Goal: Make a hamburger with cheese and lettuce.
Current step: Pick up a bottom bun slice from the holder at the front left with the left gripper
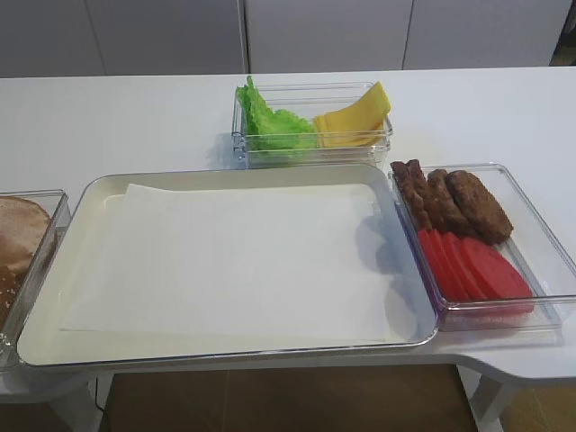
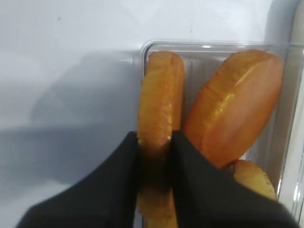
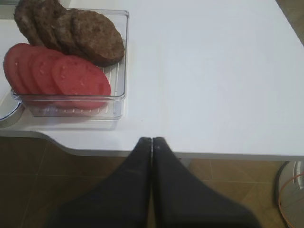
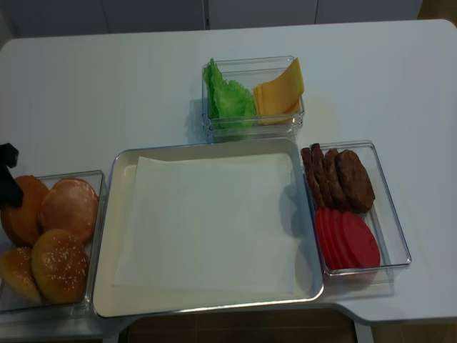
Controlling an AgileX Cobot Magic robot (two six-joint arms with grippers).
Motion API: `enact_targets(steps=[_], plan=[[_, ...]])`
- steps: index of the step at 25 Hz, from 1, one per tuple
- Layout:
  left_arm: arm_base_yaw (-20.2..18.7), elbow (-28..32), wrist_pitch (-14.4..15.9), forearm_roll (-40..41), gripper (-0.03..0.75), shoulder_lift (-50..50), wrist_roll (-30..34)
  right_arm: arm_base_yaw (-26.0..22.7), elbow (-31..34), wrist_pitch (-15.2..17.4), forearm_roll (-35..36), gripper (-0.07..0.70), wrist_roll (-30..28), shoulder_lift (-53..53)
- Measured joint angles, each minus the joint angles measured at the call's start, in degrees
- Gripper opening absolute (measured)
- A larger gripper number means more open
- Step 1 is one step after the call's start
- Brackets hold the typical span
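In the clear bin (image 2: 209, 47), the left tool (image 2: 154, 142) clamps a glossy round bun half (image 2: 159, 95); right tool (image 3: 152, 142) together.

This looks like a staged food-preparation station in a lab or demonstration room rather than a working kitchen. A plain white table (image 4: 107, 93) carries clear plastic containers (image 4: 396, 236) of sorted ingredients: burger patties (image 4: 346, 179), tomato slices (image 4: 350, 239), lettuce (image 4: 228, 96), cheese (image 4: 278, 89) and buns (image 4: 64, 236). In the middle sits a metal tray (image 4: 103, 286) lined with white paper (image 4: 214, 221). Behind the table run flat grey cabinet fronts (image 1: 180, 36), and brown flooring (image 3: 28, 166) shows below the table's edge.
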Motion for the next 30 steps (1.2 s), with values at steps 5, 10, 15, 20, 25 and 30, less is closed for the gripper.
enact_targets(steps=[5,10,15,20,25,30], plan=[[0.0,0.0,0.0,0.76,0.137,-2.01,0.0,0.0,0.0,0.0,0.0,-0.003,-0.1,0.0],[0.0,0.0,0.0,1.11,0.137,-5.41,0.0,0.0,0.0,0.0,0.0,-0.004,-0.1,0.0],[-0.1,0.0,-0.24,1.62,0.136,-10.47,-0.23,0.0,0.0,0.0,0.0,-0.003,-0.1,0.0],[-0.18,0.0,-0.96,1.62,0.136,-16.97,-2.27,0.0,0.0,0.0,0.0,-0.004,-0.1,0.0],[-0.18,0.0,-1.37,-0.73,0.136,-21.55,-2.71,0.0,0.0,0.0,0.0,-0.003,-0.1,0.0],[-4.5,0.0,-2.99,-4.53,0.136,-24.14,-2.74,0.0,0.0,0.0,0.0,-0.001,-0.21,0.0]])
